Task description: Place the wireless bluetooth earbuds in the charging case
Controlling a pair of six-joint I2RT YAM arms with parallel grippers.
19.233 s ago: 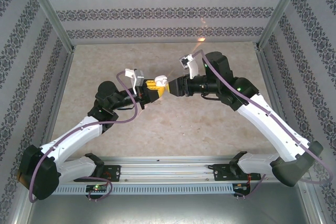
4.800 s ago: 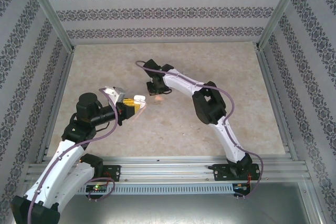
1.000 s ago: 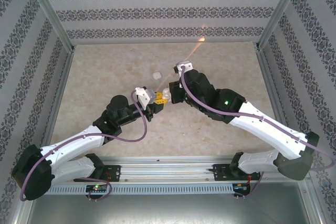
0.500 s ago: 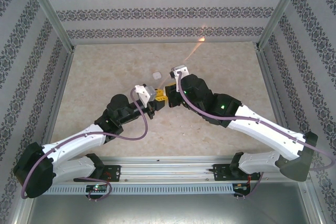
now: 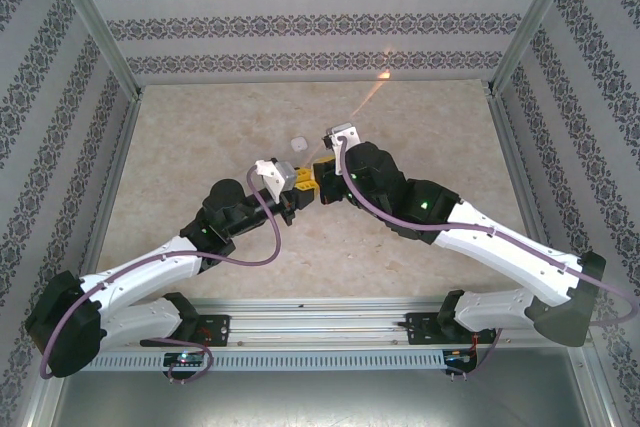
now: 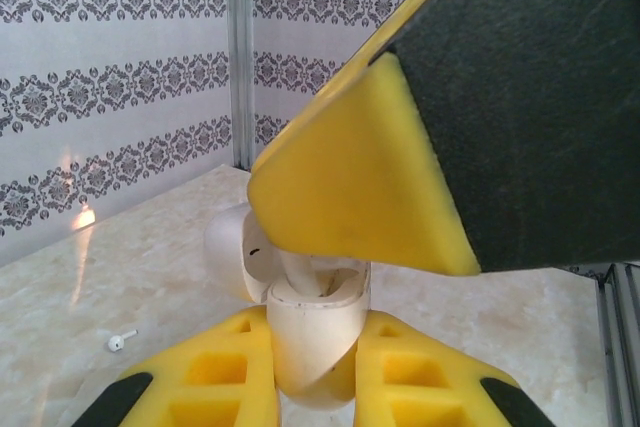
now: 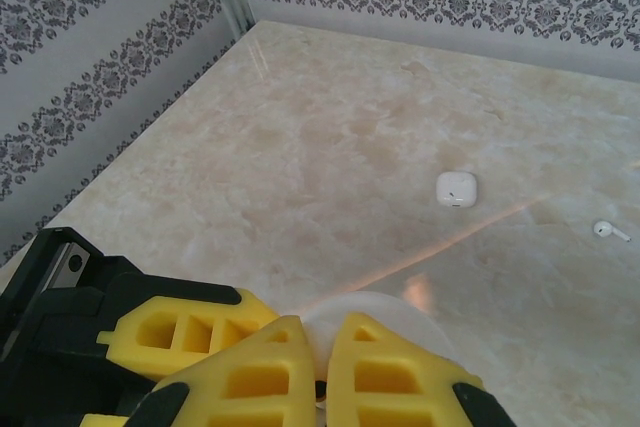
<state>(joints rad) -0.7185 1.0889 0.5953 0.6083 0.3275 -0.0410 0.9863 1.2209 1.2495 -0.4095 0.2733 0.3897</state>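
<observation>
My left gripper is shut on the round white charging case, held upright with its lid swung open. From above, my right gripper presses down, shut on a white earbud whose stem stands in the case's opening. Over the middle of the table in the top view, the left gripper and the right gripper meet tip to tip. My right gripper has its fingers together over the case's white lid. A loose earbud lies on the table, and the left wrist view has a loose earbud too.
A rounded-square white case sits shut on the marble table, the same case lying just beyond the grippers in the top view. Patterned walls and metal posts fence the table on three sides.
Over the last second my right gripper has slid slightly left and closer onto the case. The left gripper is a little lower than earlier. My right gripper has just shut; the left grip is about unchanged.
</observation>
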